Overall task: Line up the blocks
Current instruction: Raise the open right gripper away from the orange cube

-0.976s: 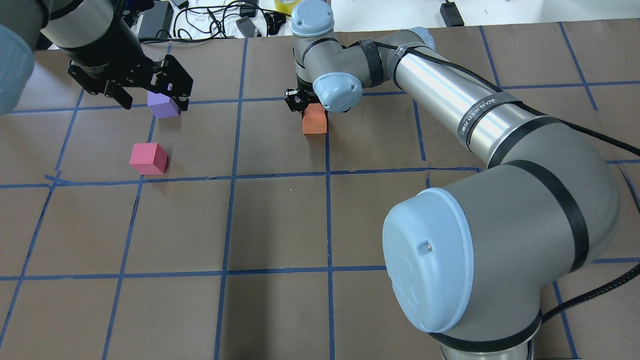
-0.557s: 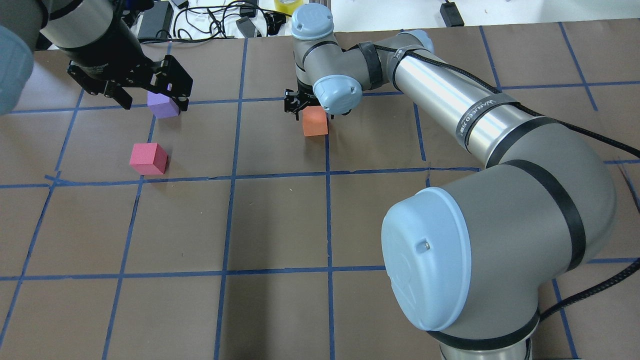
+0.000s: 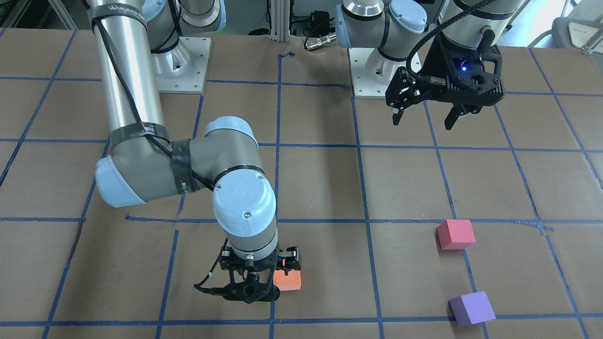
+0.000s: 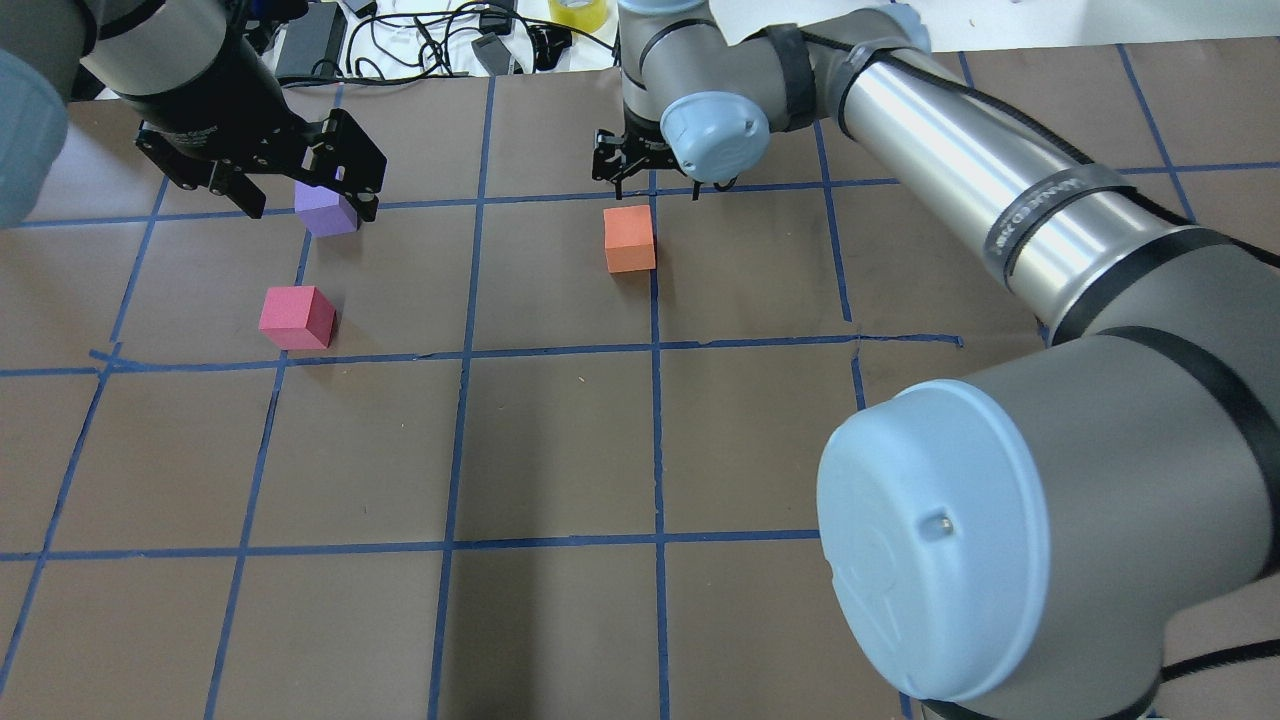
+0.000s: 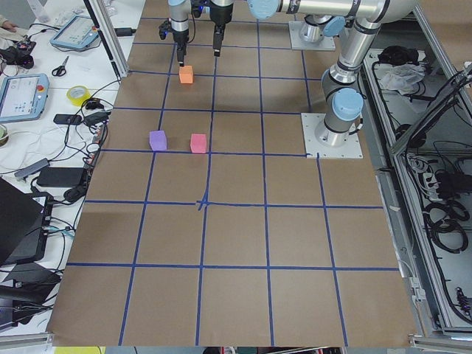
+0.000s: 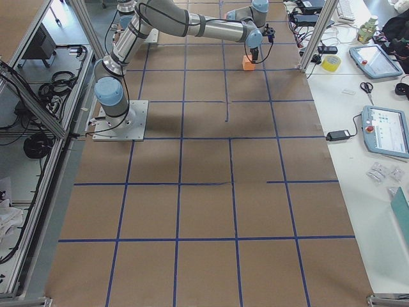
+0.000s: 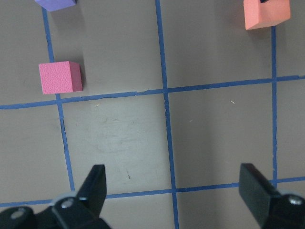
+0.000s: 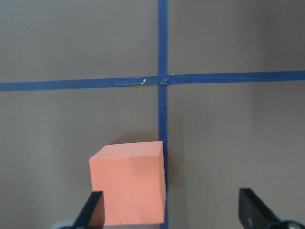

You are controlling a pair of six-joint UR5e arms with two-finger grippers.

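We're over a brown surface (image 4: 560,450) with blue tape (image 4: 550,544), cables (image 4: 400,45) beyond it. Jaws apart on the left gripper (image 7: 172,174) and right gripper (image 8: 170,194).

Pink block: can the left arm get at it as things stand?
Probably yes: the left end effector hangs open over the table, and the pink block sits apart from the purple block.

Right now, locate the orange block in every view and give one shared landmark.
Front-facing: orange block bottom centre.
Overhead: block upper centre.
Exterior left: block top, left of centre.
Exterior right: block top, right of centre.
Left wrist: block top right corner, cropped.
Right wrist: block bottom, left of centre.
Landmark: blue tape line along the block's side.
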